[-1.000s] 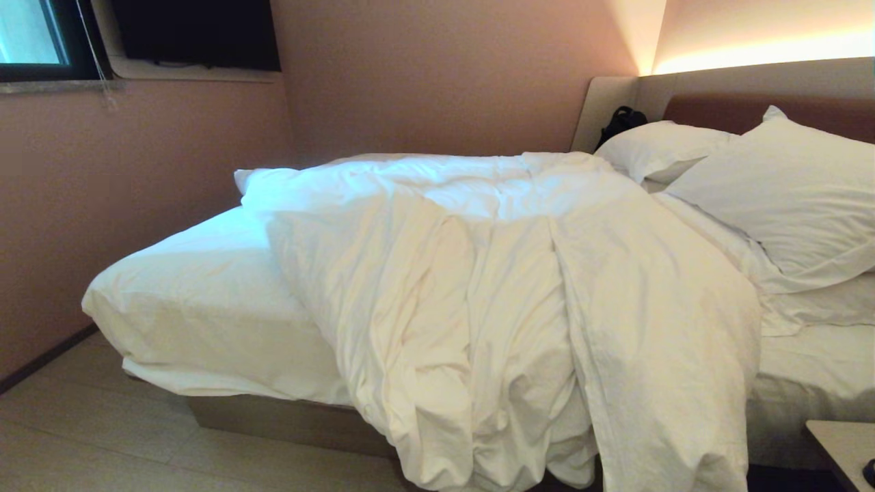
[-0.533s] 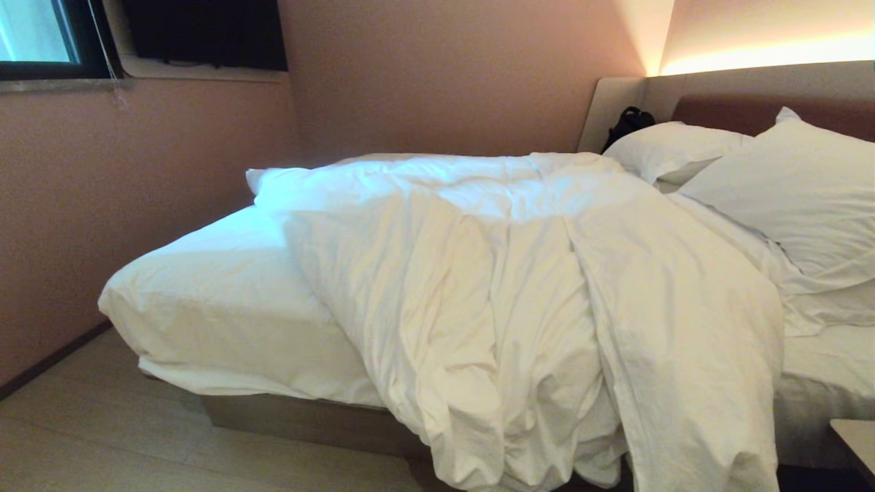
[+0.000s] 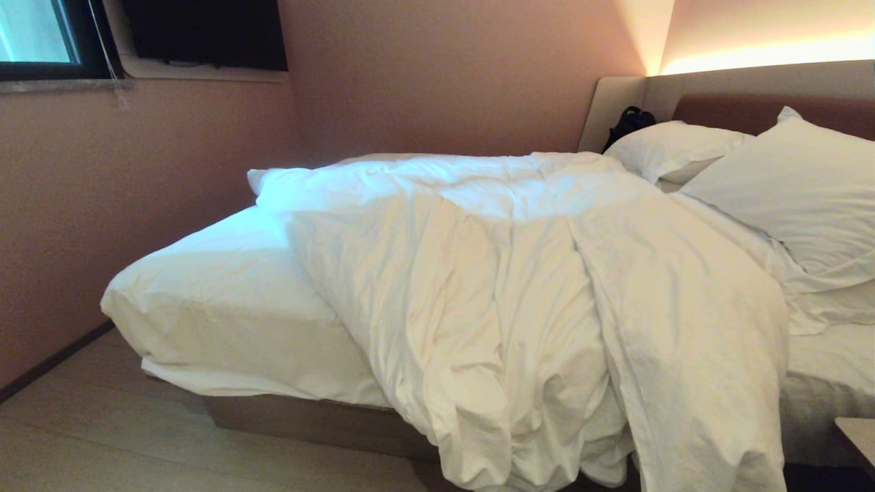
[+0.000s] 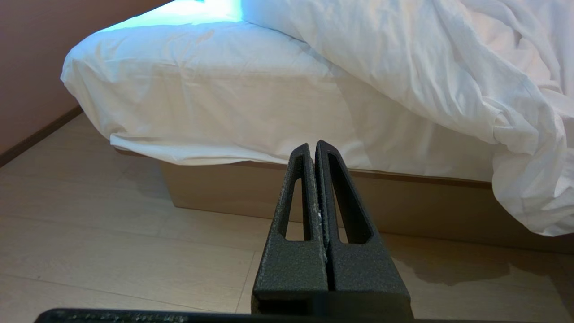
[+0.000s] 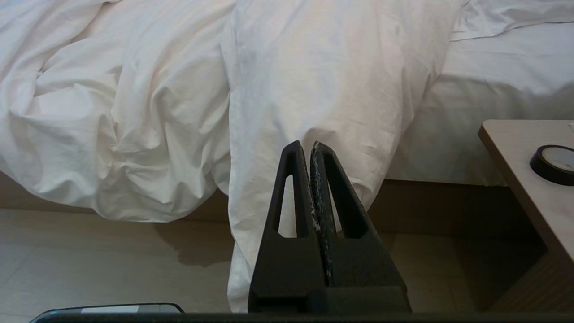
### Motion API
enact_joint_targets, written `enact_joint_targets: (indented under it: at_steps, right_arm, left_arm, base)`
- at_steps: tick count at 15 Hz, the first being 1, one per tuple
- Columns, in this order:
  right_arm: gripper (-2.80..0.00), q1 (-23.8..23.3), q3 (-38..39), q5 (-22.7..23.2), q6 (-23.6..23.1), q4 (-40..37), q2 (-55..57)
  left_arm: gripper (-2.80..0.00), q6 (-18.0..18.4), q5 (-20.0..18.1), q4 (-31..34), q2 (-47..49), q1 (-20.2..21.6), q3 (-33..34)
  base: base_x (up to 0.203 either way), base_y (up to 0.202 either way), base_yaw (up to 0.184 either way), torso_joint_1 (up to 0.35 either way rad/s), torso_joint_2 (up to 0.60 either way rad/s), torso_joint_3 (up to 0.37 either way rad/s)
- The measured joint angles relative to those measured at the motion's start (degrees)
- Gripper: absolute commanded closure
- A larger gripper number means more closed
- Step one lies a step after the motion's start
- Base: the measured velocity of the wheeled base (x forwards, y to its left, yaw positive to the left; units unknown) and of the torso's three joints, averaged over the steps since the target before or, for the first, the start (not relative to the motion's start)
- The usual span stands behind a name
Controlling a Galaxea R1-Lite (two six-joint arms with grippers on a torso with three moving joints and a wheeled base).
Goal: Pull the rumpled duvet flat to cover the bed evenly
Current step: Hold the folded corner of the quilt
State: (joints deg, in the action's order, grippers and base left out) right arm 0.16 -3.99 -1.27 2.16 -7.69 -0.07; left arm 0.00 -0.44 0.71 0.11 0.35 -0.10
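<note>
The left gripper point(image 4: 315, 150) is seen fully closed with nothing held, low above the floor point(image 4: 112, 251) and facing the bare foot end of the bed point(image 3: 225, 301). The right gripper point(image 5: 306, 150) is closed as well and empty, and it is pointed at the part of the duvet point(image 3: 519, 287) that hangs over the near side of the bed. Neither arm is visible in the head view. The duvet is bunched in the middle of the bed; its long axis is laid across the mattress, from the far wall side toward the robot, and its near end is spilled down to the floor. The foot end of the mattress is left uncovered, and the pillows point(image 3: 786, 184) lie at the headboard point(image 3: 724, 102). Several risks can be judged from here. If only the top cloth layer is pinched, the cover may slide over the filling and the bulk will not follow. If the hanging part is pulled toward the robot, more weight may be dragged off the bed. The nightstand point(image 5: 529, 188) with a small round black object point(image 5: 554, 163) stands near the right gripper and could be struck.
</note>
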Motion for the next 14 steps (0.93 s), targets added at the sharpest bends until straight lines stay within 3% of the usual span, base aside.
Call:
enact_joint_targets:
  at_steps: [9, 14]
  right_arm:
    - [0.00, 0.0, -2.8, 0.7, -1.6, -0.2, 2.5]
    - [0.00, 0.1, -12.4, 3.4, -0.3, 2.2, 19.1]
  left_arm:
    - [0.00, 0.0, 0.1, 0.0, 0.0, 0.0, 0.0]
    - [0.00, 0.0, 0.0, 0.0, 0.0, 0.0, 0.0]
  base:
    - [0.000, 0.000, 0.000, 0.000, 0.00, 0.000]
    - [0.000, 0.000, 0.000, 0.000, 0.00, 0.000]
